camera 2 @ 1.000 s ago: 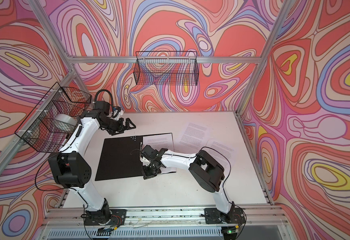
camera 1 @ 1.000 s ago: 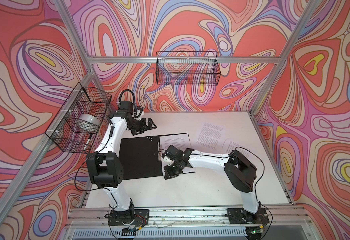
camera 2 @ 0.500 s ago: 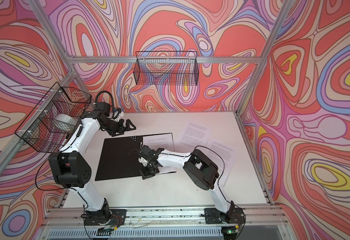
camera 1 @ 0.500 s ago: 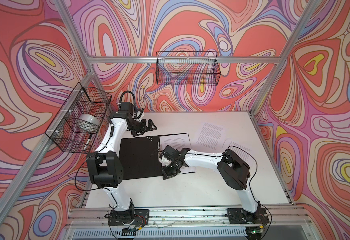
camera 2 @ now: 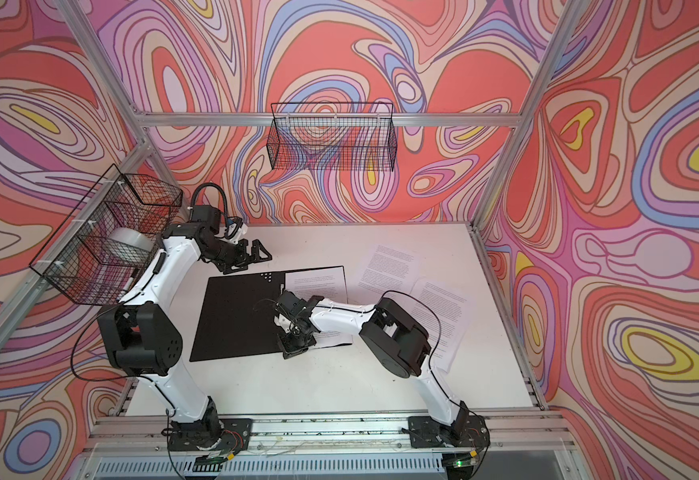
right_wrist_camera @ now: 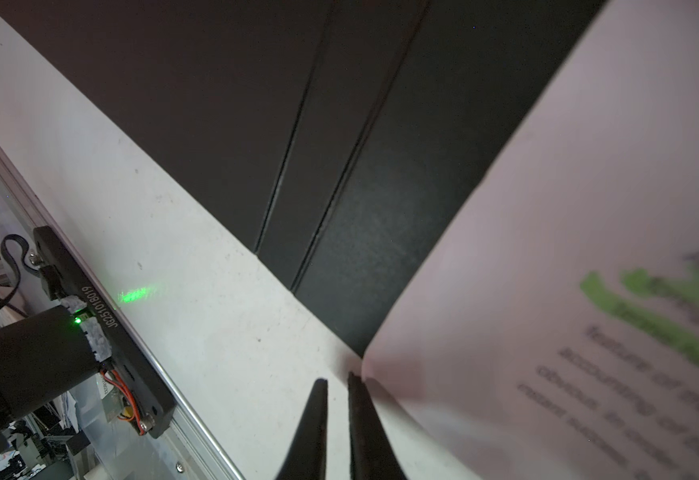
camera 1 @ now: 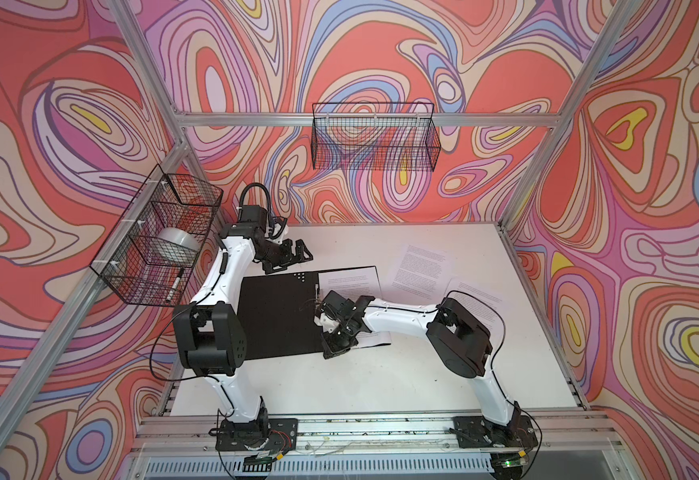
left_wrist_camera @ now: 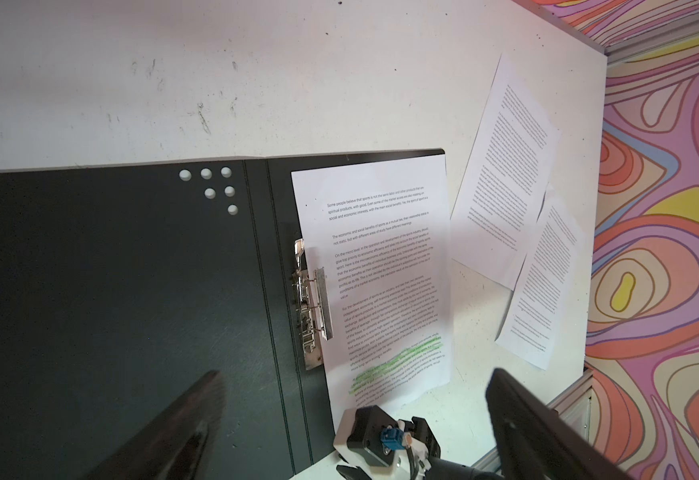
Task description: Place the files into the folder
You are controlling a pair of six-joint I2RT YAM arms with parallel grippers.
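The counter (camera 1: 339,386) lies bare along its near edge; the right arm (camera 1: 397,322) crosses the folder (camera 1: 277,320); loose sheets (camera 1: 420,270) cover the far right.

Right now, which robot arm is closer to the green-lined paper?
Right. The right arm has its shut jaws at that paper's near corner; the left arm hovers beyond the folder's far edge, jaws open.

The folder (left_wrist_camera: 110,270) is noted as matt black inside, finely grained, with scored creases. Its spine clip (left_wrist_camera: 312,303) is bright polished metal. The sheets (left_wrist_camera: 381,270) are plain matt white paper. The table top (left_wrist_camera: 173,83) is recorded as matt white, scuffed and speckled.
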